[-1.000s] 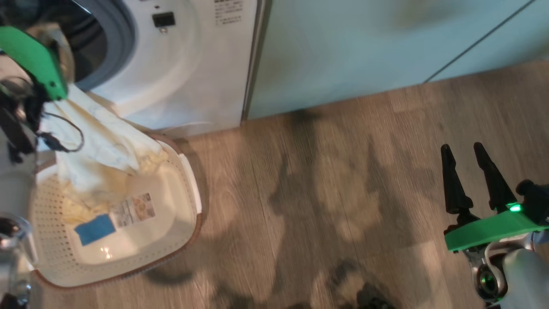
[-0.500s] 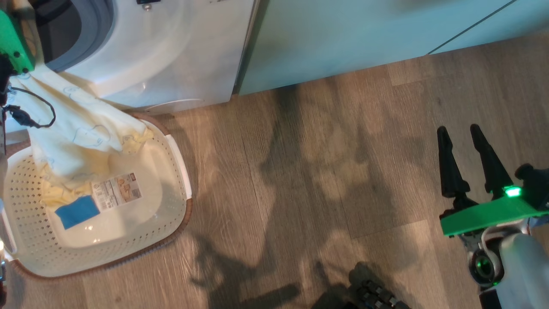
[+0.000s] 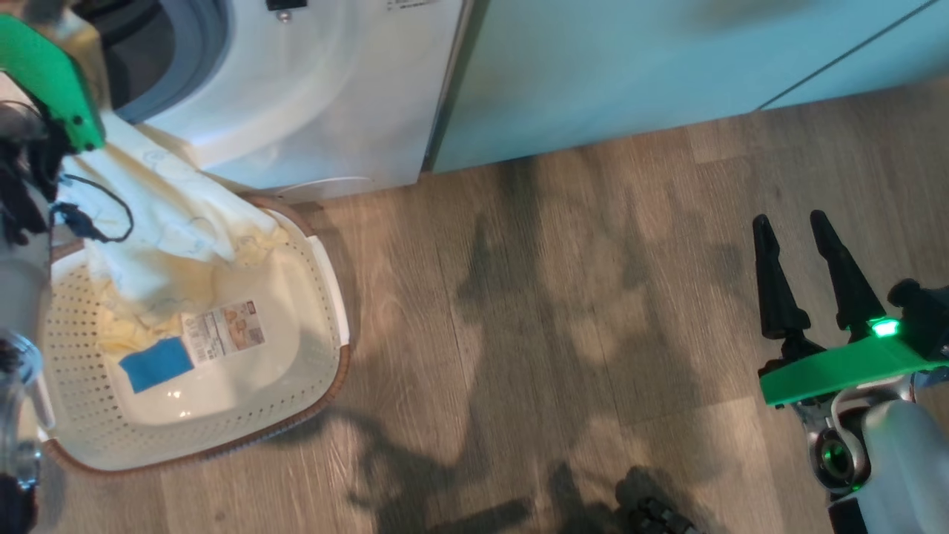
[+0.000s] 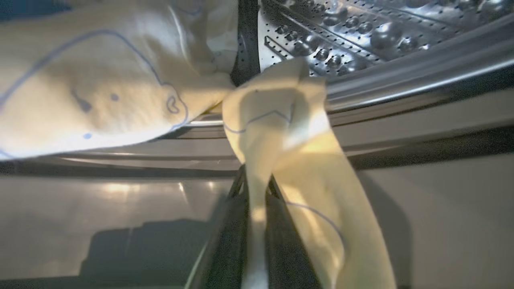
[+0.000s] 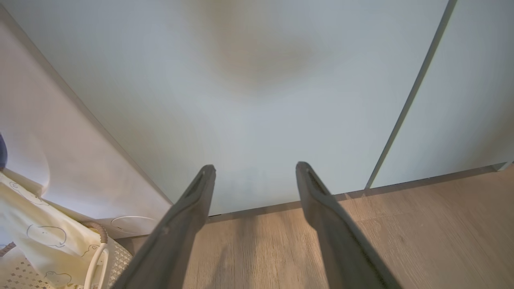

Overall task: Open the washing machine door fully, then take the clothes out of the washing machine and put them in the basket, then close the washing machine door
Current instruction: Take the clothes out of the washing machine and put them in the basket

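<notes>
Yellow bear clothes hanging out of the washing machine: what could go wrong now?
The pale yellow bear-print clothes are pinched in the left gripper, but part lies across the steel drum rim of the white front-loading washing machine; pulling might snag it. They drape over the rim of the cream-white perforated plastic basket, so some could slip onto the wooden floor.

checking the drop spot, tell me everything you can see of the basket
The basket is a cream-white, plastic-looking rounded rectangle with perforated walls, a brown woven-look rim and a white side handle. It stands upright on the wood floor before the washing machine. A printed label and a blue patch show on its bottom; the clothes drape over its far rim into it.
</notes>
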{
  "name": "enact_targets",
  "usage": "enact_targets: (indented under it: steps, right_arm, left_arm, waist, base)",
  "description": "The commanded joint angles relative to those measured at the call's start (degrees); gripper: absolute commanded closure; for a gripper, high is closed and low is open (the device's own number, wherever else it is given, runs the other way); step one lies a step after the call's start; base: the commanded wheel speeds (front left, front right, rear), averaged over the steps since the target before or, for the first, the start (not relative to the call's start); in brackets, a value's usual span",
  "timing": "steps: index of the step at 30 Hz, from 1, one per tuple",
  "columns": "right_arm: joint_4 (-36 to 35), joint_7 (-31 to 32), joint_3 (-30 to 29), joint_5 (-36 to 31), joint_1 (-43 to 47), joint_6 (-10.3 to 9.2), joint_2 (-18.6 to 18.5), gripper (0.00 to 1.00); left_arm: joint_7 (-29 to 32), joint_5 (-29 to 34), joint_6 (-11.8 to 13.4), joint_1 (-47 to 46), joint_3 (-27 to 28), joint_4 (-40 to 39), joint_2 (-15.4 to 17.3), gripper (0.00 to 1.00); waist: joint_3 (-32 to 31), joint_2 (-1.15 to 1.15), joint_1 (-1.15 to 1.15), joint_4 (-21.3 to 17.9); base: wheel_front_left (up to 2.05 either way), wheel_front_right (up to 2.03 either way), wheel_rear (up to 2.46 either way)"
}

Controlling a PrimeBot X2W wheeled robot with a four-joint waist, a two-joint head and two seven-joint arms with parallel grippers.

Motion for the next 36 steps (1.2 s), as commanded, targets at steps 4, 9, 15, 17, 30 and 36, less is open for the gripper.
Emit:
enact_targets:
  steps: [4, 9, 15, 17, 30, 36]
  right_arm:
    - [-1.1, -0.5, 0.8, 0.0, 0.2, -0.15, -1.6, 0.00]
    - [-0.9, -0.5, 0.3, -0.2, 1.6, -0.15, -2.3, 0.00]
    - [-1.0, -0.5, -0.6, -0.4, 3.4, -0.15, -3.3, 0.00]
    - [-1.0, -0.5, -0.5, -0.4, 3.8, -0.15, -3.6, 0.00]
    - [-0.8, -0.5, -0.9, -0.5, 5.7, -0.15, -5.3, 0.00]
    - [-0.7, -0.5, -0.7, -0.5, 6.1, -0.15, -5.6, 0.00]
  left_arm:
    - [-3.3, -0.8, -1.0, 1.6, -0.2, -1.1, 1.1, 1.00]
    - [-9.7, -2.4, -2.2, 3.5, -0.8, -2.6, -1.0, 1.00]
    - [-14.6, -3.9, -2.8, 7.4, -2.5, -5.6, -4.1, 1.00]
    - [-15.8, -5.0, -2.9, 9.1, -2.8, -7.0, -5.1, 1.00]
    - [-17.9, -7.7, -2.1, 24.6, -5.3, -24.3, -9.0, 1.00]
    - [-14.7, -7.9, 0.6, 34.7, -5.4, -36.0, -8.8, 1.00]
  waist:
    - [-1.4, 0.00, 0.00, 0.9]
    - [-4.4, 0.00, 0.00, 2.4]
    - [-7.5, 0.00, 0.00, 5.7]
    - [-8.5, 0.00, 0.00, 6.8]
    - [-13.4, 0.00, 0.00, 13.2]
    - [-14.2, 0.00, 0.00, 14.4]
  base:
    - [0.00, 0.00, 0.00]
    - [0.00, 0.00, 0.00]
    - [0.00, 0.00, 0.00]
    - [0.00, 0.00, 0.00]
    - [0.00, 0.00, 0.00]
    - [0.00, 0.00, 0.00]
